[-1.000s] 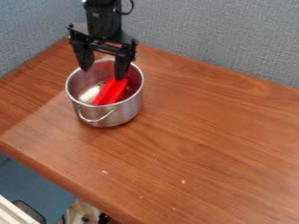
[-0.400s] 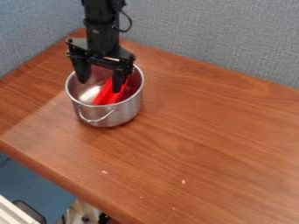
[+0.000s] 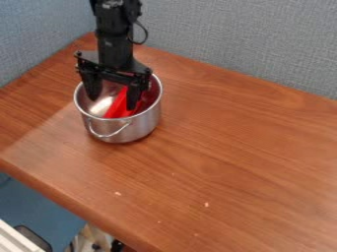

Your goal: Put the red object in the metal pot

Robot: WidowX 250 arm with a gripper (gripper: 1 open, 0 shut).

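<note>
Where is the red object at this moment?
In the camera view, the red object lies inside the metal pot at the upper left of the wooden table, leaning against the pot's wall between the fingers of the open gripper.

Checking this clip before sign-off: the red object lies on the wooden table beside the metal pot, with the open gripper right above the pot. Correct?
Not quite. In the camera view the red object is inside the metal pot, leaning against its inner wall, not on the wooden table. The rest holds: the gripper is open right above the pot.
</note>
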